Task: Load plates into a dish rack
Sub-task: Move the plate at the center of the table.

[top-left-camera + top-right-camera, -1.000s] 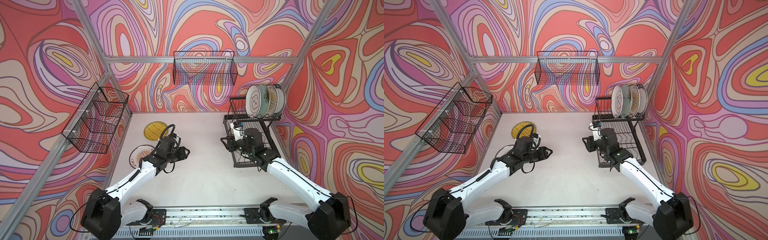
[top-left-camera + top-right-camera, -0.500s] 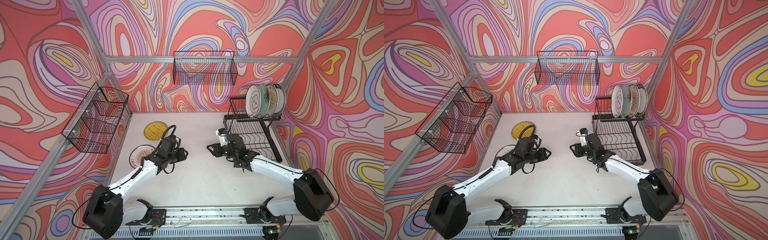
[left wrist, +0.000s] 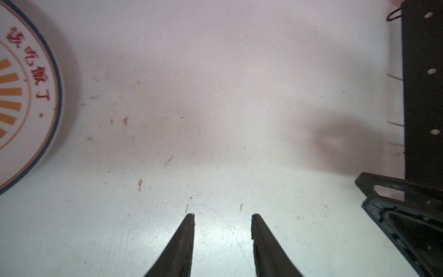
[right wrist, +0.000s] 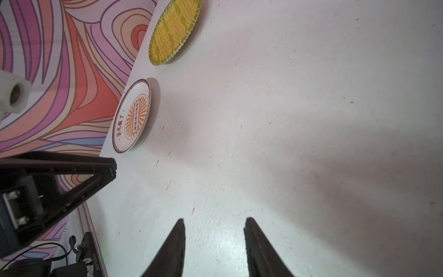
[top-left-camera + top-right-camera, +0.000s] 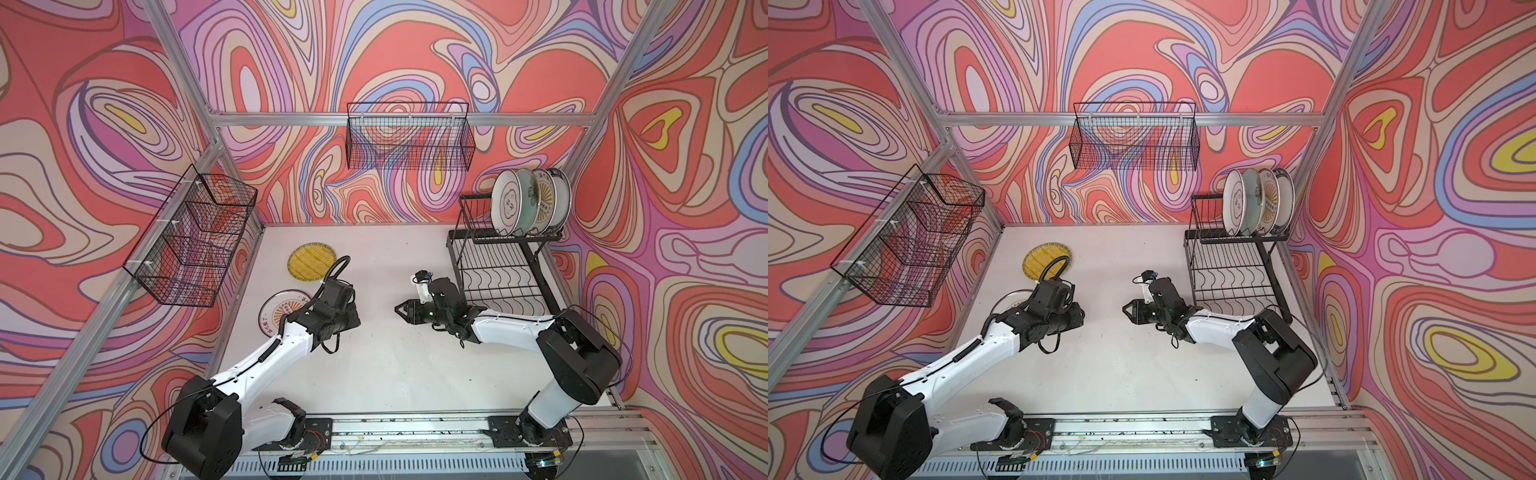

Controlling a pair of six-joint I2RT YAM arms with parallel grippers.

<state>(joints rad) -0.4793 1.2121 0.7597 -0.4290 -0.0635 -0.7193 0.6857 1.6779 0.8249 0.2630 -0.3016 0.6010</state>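
Several plates (image 5: 530, 201) stand upright in the upper tier of the black dish rack (image 5: 498, 274); its lower tier holds nothing. A yellow striped plate (image 5: 311, 262) lies flat on the table at the back left. An orange-sunburst plate (image 5: 276, 318) lies nearer, partly hidden by my left arm. In the left wrist view my left gripper (image 3: 223, 215) is open over bare table, with the sunburst plate (image 3: 28, 96) off to one side. My right gripper (image 4: 215, 220) is open and holds nothing, facing the left gripper (image 5: 355, 322) across the table's middle.
Two black mesh baskets hang on the walls, one at the back (image 5: 409, 139) and one on the left (image 5: 191, 241). The rack (image 5: 1229, 270) stands against the right wall. An aluminium rail (image 5: 395, 428) with both arm bases runs along the front edge.
My right arm has swung left, from above the rack's lower tier out over the middle of the table. My left gripper has drawn back slightly.
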